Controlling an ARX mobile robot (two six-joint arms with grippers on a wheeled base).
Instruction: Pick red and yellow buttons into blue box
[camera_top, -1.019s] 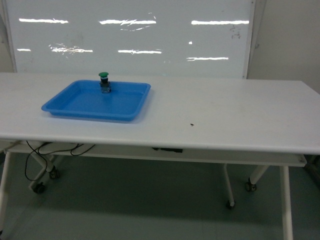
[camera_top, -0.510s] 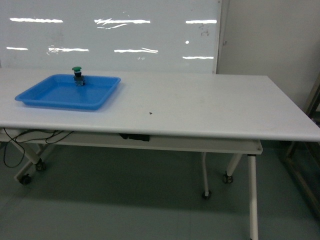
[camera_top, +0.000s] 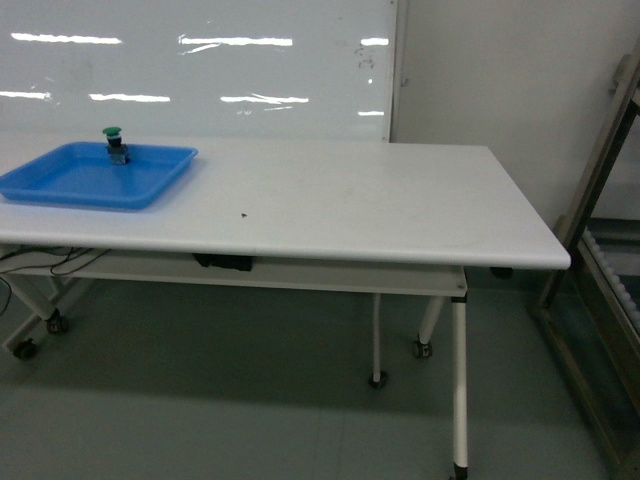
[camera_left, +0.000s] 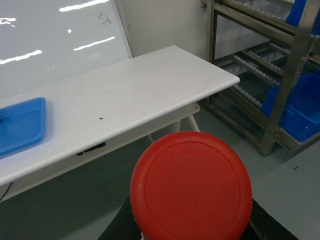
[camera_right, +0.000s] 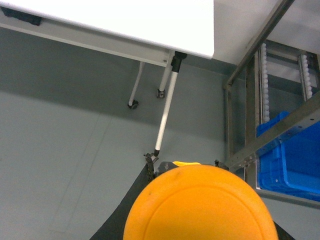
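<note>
The red button's round cap (camera_left: 191, 187) fills the lower middle of the left wrist view, with my left gripper (camera_left: 192, 225) shut on it. Only the gripper's dark fingers (camera_left: 120, 229) show beside the cap. The yellow button's cap (camera_right: 200, 205) fills the bottom of the right wrist view, held in my right gripper (camera_right: 200, 230), with its black fingers (camera_right: 117, 220) at the edges. A shallow blue tray lies at the table's far left and also shows in the left wrist view (camera_left: 22, 125). A green button (camera_top: 115, 145) stands in it. Neither gripper shows in the head view.
A long white table (camera_top: 400, 215) on castor legs stands ahead, its right end near a metal rack (camera_top: 600, 220). The rack holds blue bins (camera_left: 300, 107), also seen in the right wrist view (camera_right: 292, 150). A whiteboard (camera_top: 200, 70) backs the table. Grey floor lies below both grippers.
The head view has swung right. The blue tray and green button have slid to the left edge of the picture, and the table's right end and the rack have come into view.
</note>
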